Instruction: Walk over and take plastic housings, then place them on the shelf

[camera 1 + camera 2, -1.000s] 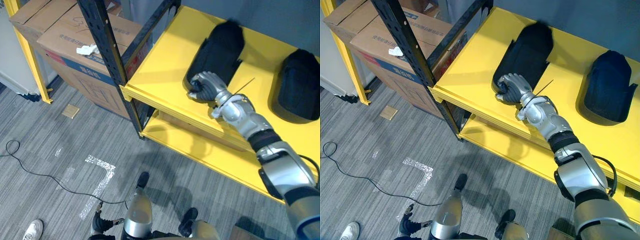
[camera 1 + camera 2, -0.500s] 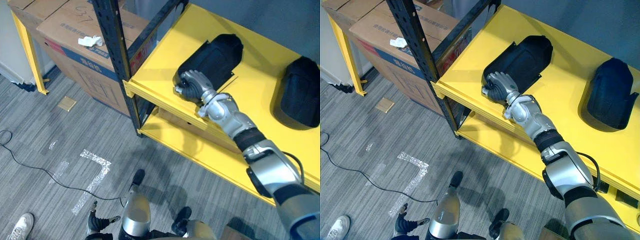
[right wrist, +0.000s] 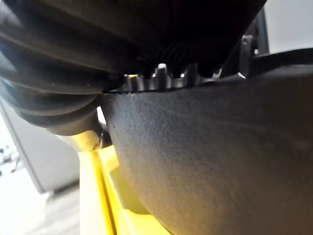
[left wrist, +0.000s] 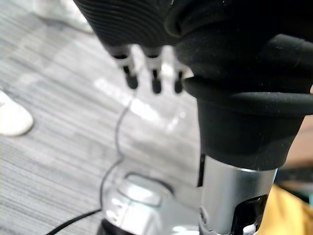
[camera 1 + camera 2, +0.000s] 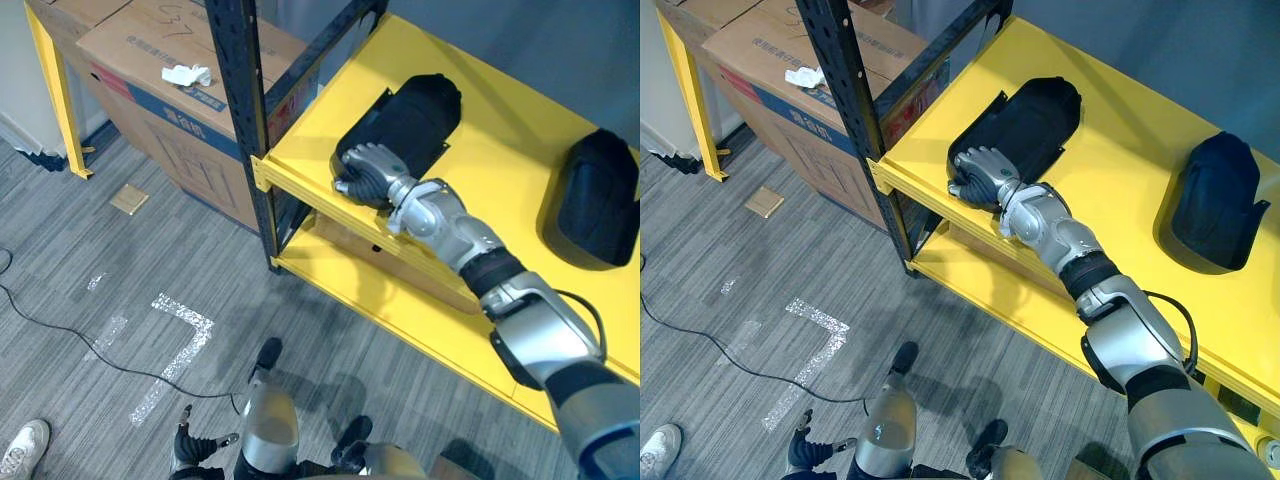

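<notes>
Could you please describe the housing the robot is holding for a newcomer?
Find the yellow shelf with the black post. Two black housings lie on top: the left housing sits closest to that post, with the right hand curled over its front end; the right housing lies untouched.

The right hand (image 5: 365, 172), clamped on the near end of the black housing (image 5: 412, 112), has dragged it along the yellow shelf (image 5: 500, 150) toward nine o'clock. It now lies closer to the black post (image 5: 245, 120) at the shelf's front corner and farther from the second housing (image 5: 600, 195) out at three o'clock. Its far end has swung from about one o'clock toward two.
</notes>
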{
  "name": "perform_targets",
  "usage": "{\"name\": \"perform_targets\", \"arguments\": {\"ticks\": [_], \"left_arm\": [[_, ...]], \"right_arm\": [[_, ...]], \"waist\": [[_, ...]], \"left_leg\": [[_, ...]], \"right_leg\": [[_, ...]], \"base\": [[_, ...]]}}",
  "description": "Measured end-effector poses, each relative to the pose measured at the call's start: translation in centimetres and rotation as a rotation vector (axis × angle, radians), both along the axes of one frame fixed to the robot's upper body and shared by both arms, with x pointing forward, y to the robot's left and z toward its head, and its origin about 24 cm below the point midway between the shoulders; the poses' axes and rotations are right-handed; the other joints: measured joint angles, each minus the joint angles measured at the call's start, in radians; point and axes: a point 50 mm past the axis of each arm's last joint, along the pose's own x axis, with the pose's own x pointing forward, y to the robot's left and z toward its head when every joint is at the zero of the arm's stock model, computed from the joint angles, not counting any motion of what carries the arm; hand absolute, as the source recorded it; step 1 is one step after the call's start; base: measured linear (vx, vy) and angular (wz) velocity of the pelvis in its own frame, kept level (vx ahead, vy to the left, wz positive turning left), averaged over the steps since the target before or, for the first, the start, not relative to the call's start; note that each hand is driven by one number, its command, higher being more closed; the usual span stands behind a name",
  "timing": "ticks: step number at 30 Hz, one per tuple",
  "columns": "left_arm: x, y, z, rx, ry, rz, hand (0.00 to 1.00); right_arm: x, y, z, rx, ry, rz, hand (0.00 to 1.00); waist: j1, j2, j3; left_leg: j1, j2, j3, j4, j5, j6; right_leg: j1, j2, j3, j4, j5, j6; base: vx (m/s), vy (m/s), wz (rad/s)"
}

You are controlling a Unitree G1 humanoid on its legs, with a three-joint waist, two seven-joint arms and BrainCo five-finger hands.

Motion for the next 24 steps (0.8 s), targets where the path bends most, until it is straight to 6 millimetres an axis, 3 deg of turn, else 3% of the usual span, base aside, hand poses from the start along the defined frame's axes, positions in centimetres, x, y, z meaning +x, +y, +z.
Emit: {"name": "perform_targets", "arguments": {"ticks": [5, 6, 24], "left_arm": [[0.0, 0.0, 0.0, 0.001, 0.001, 0.000, 0.00], [0.0, 0.0, 0.0, 0.001, 0.002, 0.000, 0.00], [-0.1, 0.1, -0.1, -0.009, 0.018, 0.011, 0.00]], "right_arm": [[0.2, -0.6, 0.4, -0.033, 0.000, -0.017, 1.00], [0.2, -0.8, 0.5, -0.036, -0.003, -0.022, 0.00], [0.7, -3.7, 1.4, -0.153, -0.132, -0.128, 0.00]], "waist": [[0.000, -0.002, -0.001], [0.000, -0.002, -0.001], [-0.001, -0.002, -0.001]], "left_leg": [[0.000, 0.002, 0.000, 0.000, 0.000, 0.000], [0.000, 0.003, 0.001, 0.000, 0.000, 0.000], [-0.005, 0.012, 0.003, 0.000, 0.000, -0.001]], "right_leg": [[0.000, 0.001, 0.000, -0.002, 0.002, -0.001], [0.000, 0.002, 0.001, -0.002, 0.003, -0.002], [-0.009, 0.014, 0.003, -0.001, 0.004, -0.006]], "base": [[0.00, 0.000, 0.00], [0.00, 0.000, 0.00], [0.00, 0.000, 0.00]]}}
